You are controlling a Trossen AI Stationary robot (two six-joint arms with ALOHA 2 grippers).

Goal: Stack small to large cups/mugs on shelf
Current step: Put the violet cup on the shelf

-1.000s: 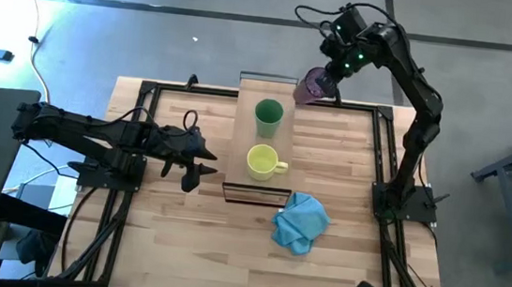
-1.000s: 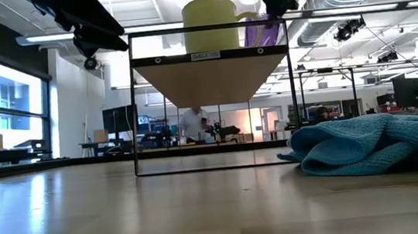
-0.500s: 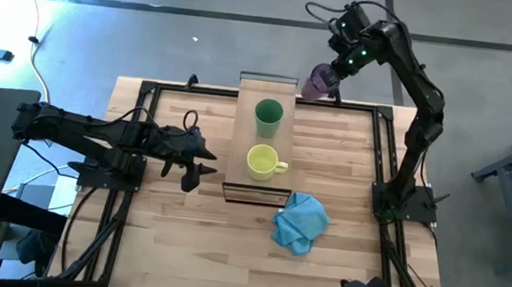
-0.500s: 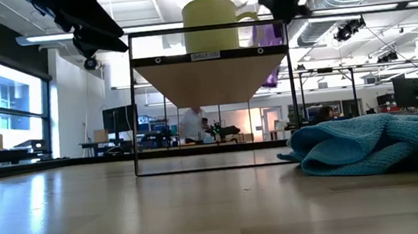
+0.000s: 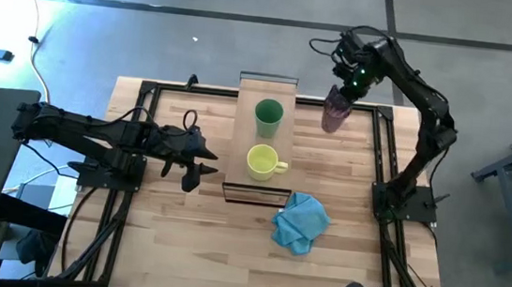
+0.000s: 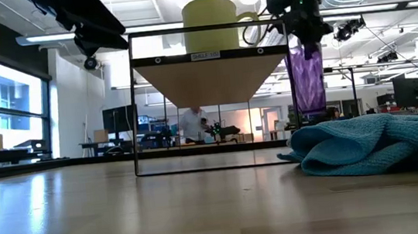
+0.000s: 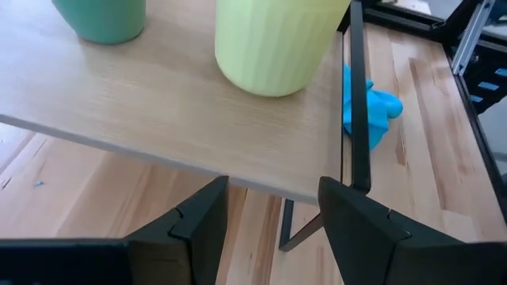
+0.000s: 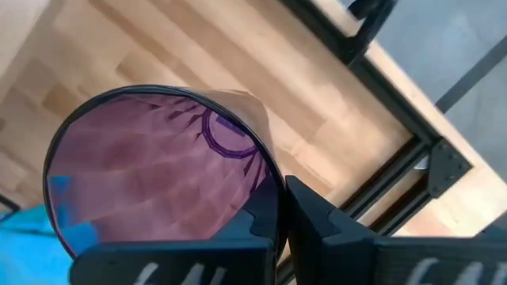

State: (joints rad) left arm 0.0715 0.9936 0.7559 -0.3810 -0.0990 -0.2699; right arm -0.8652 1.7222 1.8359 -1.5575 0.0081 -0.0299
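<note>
The tumbler (image 5: 335,113) is held by its rim in the right gripper (image 5: 344,88), whose fingers are pinched together on the rim wall, as is seen in the right wrist view, where the open mouth (image 8: 158,174) is turned toward the camera. In the low view the tumbler (image 6: 307,79) hangs upright, its long axis vertical, mouth up and base down, clear of the surface (image 6: 164,207) and just beside the right end of the shelf (image 6: 208,74). From above it is placed over the far right part of the surface (image 5: 347,181), beside the shelf (image 5: 242,142) and not on it. On the shelf the green cup (image 5: 269,115) is stood upright at the far part, mouth up, and the mug (image 5: 262,162) is stood upright nearer the front, its handle pointed right. The two are set apart along the shelf's long axis. A blue cloth (image 5: 300,220) is crumpled on the surface near the shelf's front end. The left gripper (image 5: 200,162) is held near shelf height at the left of the shelf, its fingers (image 7: 198,222) spread apart with nothing between them, pointed at the shelf edge below the mug (image 7: 273,43).
</note>
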